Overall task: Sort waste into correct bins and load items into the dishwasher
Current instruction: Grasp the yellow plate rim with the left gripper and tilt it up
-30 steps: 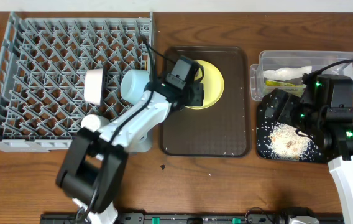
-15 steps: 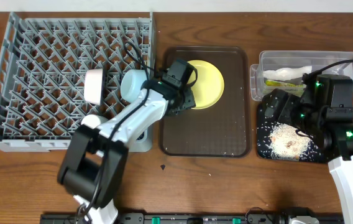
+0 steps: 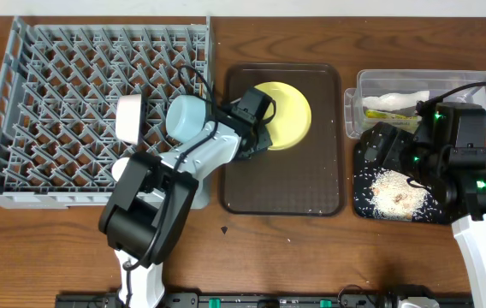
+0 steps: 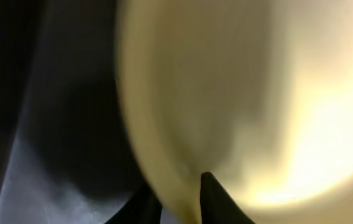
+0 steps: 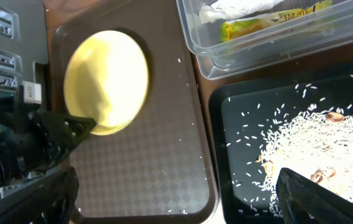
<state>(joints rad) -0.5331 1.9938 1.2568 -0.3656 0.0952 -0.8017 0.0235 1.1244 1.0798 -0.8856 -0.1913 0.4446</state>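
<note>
Wooden table (image 3: 311,248), dark serving tray (image 3: 286,188) mid-surface: we logged the left gripper (image 3: 257,142) closing on the rim of the yellow plate (image 3: 287,115), plate on the tray beside the grey dish rack (image 3: 55,85), seemingly to be gripped edgewise for racking.

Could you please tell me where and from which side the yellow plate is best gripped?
Grip the yellow plate by its thin rim at the edge nearest the dish rack, coming in low from that side. It lies shallow in the brown tray, so only the rim can be pinched; the left pincer straddles it there.
</note>
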